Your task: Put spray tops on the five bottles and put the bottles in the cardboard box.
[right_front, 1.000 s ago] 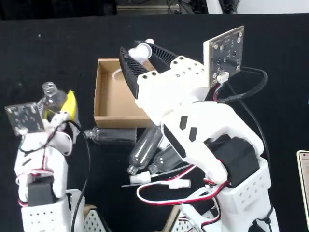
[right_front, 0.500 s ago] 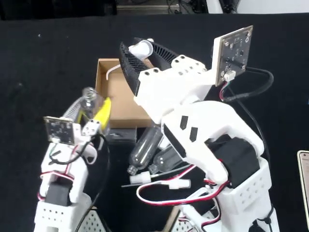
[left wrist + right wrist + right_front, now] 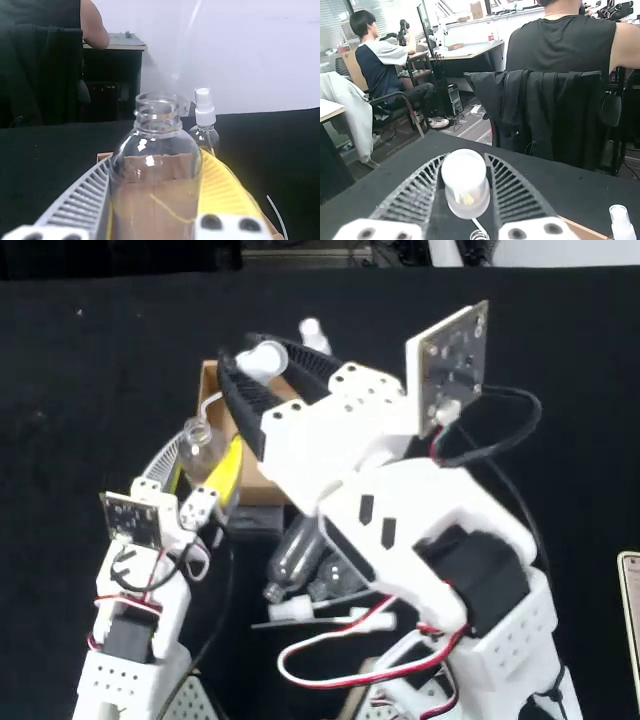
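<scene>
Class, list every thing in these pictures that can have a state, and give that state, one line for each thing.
Left tool: shut on the held bottle.
Held bottle: upright, no top on it.
Right tool: shut on the spray top.
Spray top: gripped, not on any bottle.
Cardboard box: open at the top.
Far bottle: upright, spray top on.
Lying bottles: on their sides, no tops.

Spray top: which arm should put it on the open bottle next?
Right, most likely. The right gripper holds the spray top up high, and the left gripper holds the bottle upright close by, its neck bare.
</scene>
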### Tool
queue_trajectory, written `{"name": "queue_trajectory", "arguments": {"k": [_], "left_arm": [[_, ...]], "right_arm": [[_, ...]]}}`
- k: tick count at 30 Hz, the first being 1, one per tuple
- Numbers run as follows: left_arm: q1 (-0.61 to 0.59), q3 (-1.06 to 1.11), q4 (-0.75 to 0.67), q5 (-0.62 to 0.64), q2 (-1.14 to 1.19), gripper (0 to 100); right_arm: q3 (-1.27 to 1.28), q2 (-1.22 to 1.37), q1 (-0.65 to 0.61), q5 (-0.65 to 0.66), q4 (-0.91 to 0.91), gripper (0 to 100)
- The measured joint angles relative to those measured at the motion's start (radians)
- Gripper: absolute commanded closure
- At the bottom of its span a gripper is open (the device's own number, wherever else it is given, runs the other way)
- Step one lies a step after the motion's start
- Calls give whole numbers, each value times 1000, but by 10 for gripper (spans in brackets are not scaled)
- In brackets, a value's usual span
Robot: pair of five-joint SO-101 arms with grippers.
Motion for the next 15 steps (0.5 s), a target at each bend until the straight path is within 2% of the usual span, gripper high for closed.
{"name": "queue_trajectory", "arguments": {"k": [15], "left_arm": [[0,0,0,0,0,928]], "right_arm": [[52,-2,-55,8,-14,987]]}}
